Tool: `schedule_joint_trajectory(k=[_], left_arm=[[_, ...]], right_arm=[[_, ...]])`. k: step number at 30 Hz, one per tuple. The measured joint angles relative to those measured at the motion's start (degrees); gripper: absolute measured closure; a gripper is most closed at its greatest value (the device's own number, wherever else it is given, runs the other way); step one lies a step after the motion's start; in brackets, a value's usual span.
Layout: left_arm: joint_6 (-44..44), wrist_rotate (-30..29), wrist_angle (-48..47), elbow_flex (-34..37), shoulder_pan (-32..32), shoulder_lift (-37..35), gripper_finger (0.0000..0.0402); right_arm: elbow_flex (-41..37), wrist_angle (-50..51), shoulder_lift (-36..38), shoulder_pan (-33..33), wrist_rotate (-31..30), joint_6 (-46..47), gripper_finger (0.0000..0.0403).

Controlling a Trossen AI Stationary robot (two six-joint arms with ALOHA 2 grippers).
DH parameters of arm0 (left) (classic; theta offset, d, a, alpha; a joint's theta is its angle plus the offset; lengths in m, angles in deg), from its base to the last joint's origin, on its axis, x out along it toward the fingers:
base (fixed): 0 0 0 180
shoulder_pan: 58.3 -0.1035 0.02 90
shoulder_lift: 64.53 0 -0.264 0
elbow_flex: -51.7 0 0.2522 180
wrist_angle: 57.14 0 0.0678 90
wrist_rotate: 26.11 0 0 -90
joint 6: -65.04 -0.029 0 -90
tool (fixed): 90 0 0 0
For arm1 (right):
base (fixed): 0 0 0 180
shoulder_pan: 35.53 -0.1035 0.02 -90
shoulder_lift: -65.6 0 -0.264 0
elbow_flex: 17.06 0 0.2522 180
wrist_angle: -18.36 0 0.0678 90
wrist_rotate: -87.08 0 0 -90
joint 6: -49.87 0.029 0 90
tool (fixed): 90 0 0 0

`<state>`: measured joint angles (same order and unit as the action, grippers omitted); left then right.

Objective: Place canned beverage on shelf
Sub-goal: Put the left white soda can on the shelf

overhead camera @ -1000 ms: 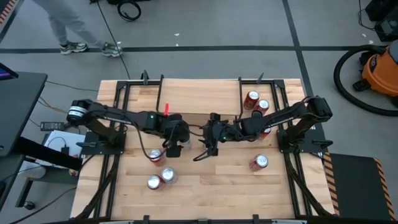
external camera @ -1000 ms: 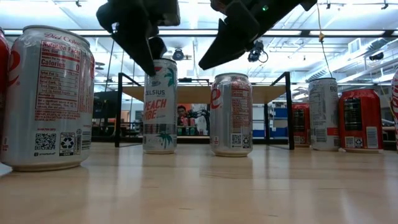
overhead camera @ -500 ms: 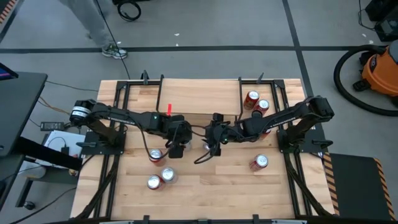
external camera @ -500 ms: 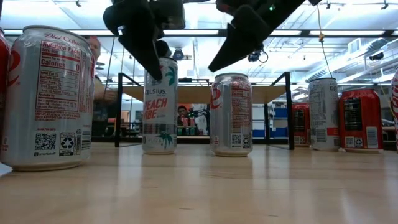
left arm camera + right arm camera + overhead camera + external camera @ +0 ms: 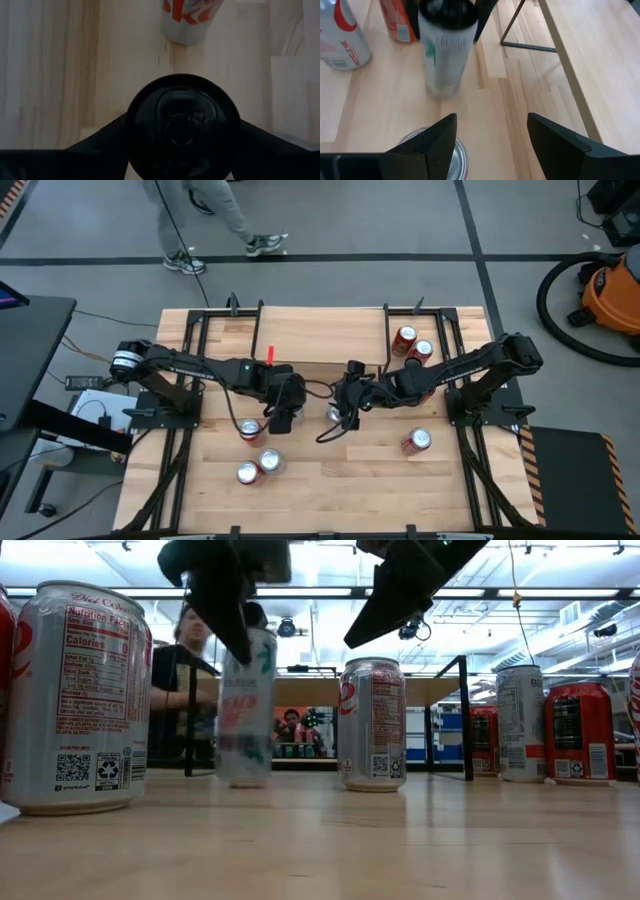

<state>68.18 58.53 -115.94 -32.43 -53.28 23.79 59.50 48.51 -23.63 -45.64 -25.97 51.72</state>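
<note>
Centrally on the worktop [image 5: 330, 480], the left end effector [image 5: 281, 418] is clamped around the top of a white Celsius can [image 5: 245, 705], which tilts slightly in the low view with its base just above the wood. The right end effector [image 5: 340, 412] hangs released over a silver soda can [image 5: 372, 725], fingers [image 5: 437, 142] spread wide. The shelf [image 5: 320, 340] lies toward 12 o'clock, beyond both cans. A person [image 5: 180, 680] shows behind the worktop.
</note>
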Motion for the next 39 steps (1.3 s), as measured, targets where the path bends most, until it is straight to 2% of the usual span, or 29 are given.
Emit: schedule_joint_trajectory(k=[4, 13, 19, 23, 31, 36, 39], left_arm=[[-2.4, 0.3, -5.5, -5.7, -1.7, -1.6, 0.0143], [-7.0, 6.3, -17.4, -16.0, -8.1, -1.8, 0.0139], [-10.8, 7.5, -23.8, -24.3, -12.9, -1.8, 0.0135], [-13.4, 10.6, -24.1, -29.1, -16.5, -1.8, 0.0134], [-19.5, 13.2, -26.2, -30.5, -27.2, -1.8, 0.0133], [-23.2, 17.3, -24.9, -30.5, -35.0, -1.7, 0.0132], [-24.9, 17.6, -24.1, -30.7, -38.4, -1.0, 0.0132]], right_arm=[[0.0, 0.6, 0.4, 0.0, 0.0, 0.0, 0.0151], [0.0, 0.7, 0.7, -0.3, 0.0, 0.1, 0.0151], [0.0, 2.7, 0.7, -0.4, 0.2, 0.1, 0.0151], [0.0, 3.3, 0.7, -0.4, 0.2, 0.5, 0.0151], [0.0, 3.6, 0.7, -0.4, 0.2, 1.5, 0.0151], [0.0, 3.1, 0.7, -0.4, 0.2, 1.5, 0.0151], [0.0, 2.2, 0.7, -0.3, 0.2, 1.2, 0.0151]])
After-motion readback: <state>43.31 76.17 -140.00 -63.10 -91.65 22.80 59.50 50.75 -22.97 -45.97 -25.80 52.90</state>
